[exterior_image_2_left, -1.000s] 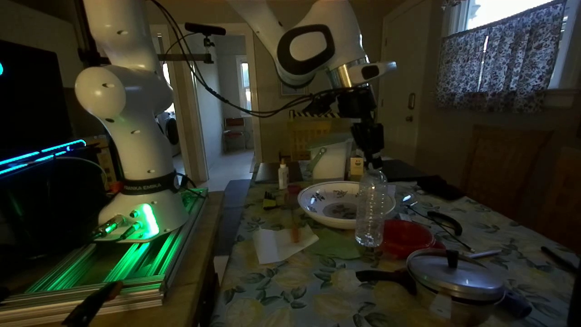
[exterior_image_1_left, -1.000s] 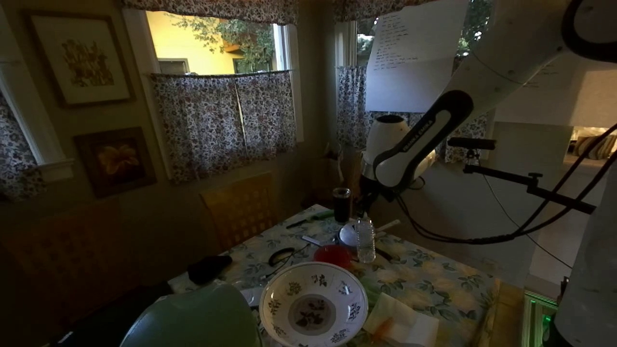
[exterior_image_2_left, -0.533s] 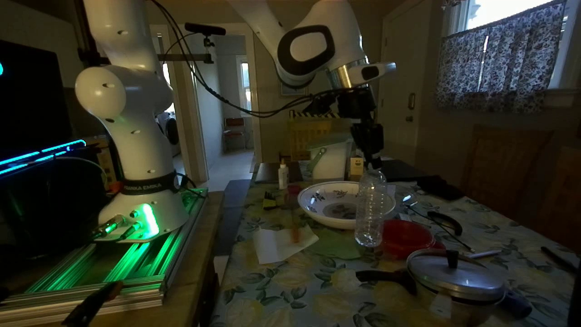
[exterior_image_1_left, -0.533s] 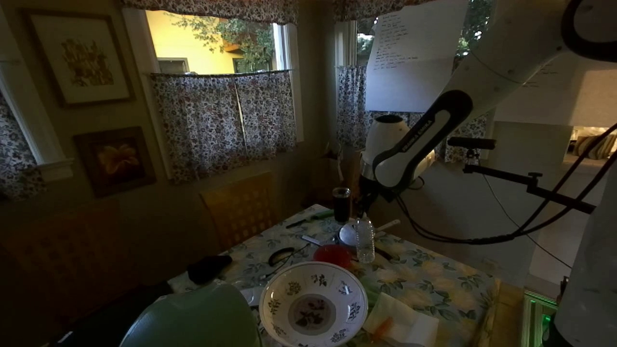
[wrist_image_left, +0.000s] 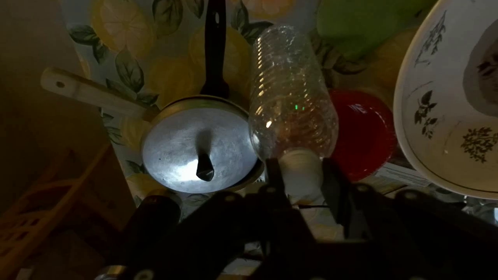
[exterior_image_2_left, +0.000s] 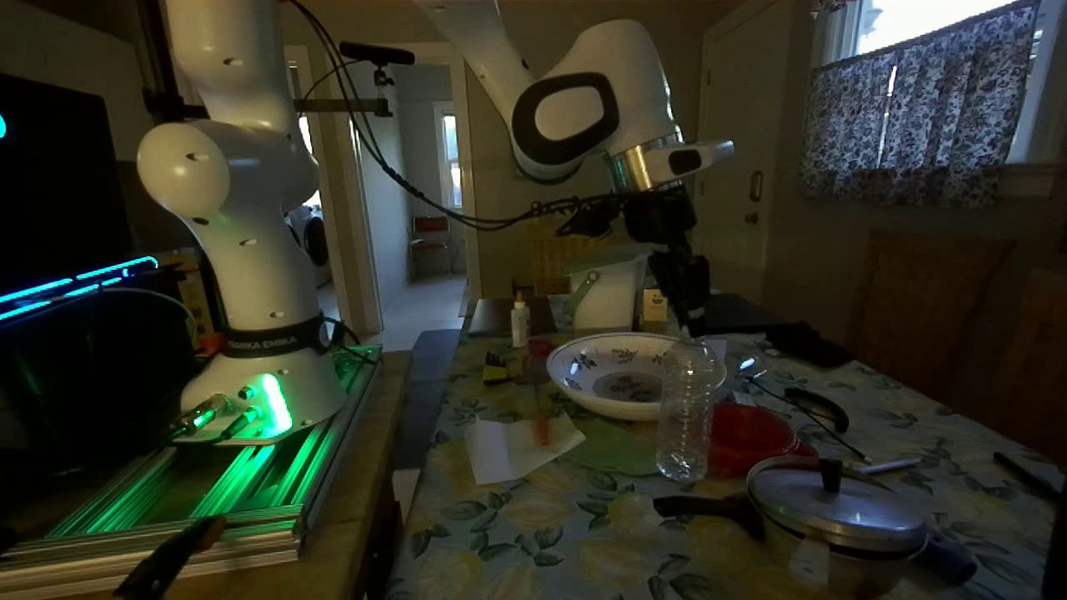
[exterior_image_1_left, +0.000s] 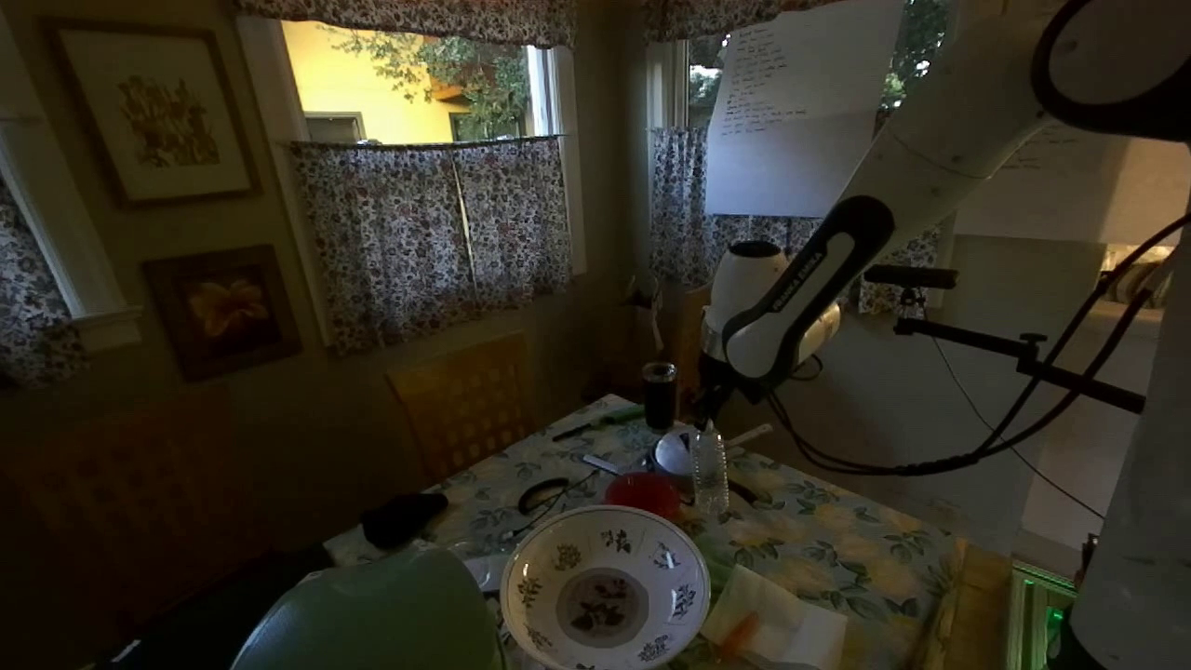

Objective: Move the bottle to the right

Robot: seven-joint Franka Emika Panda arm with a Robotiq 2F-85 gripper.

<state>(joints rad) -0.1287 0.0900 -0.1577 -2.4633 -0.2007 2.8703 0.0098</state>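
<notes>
Dim lemon-printed tablecloth (exterior_image_2_left: pixel 533 533) below. Black two-fingered gripper (wrist_image_left: pixel 302 165) pinches white cap (wrist_image_left: pixel 300 179) of clear, ribbed plastic bottle (wrist_image_left: pixel 290 85), near shallow red bowl (wrist_image_left: pixel 362 136) and silver-lidded pan (wrist_image_left: pixel 179 140); base contact unclear. Cap-only hold could let bottle swing, clipping black pan handle (exterior_image_2_left: pixel 708 506).

A clear, ribbed plastic bottle (exterior_image_2_left: pixel 684 408) is held nearly upright by its round white cap (wrist_image_left: pixel 302 173), beside a round red dish (exterior_image_2_left: pixel 754 437), its contact with the lemon-print cloth (exterior_image_2_left: pixel 567 533) below left unclear.
</notes>
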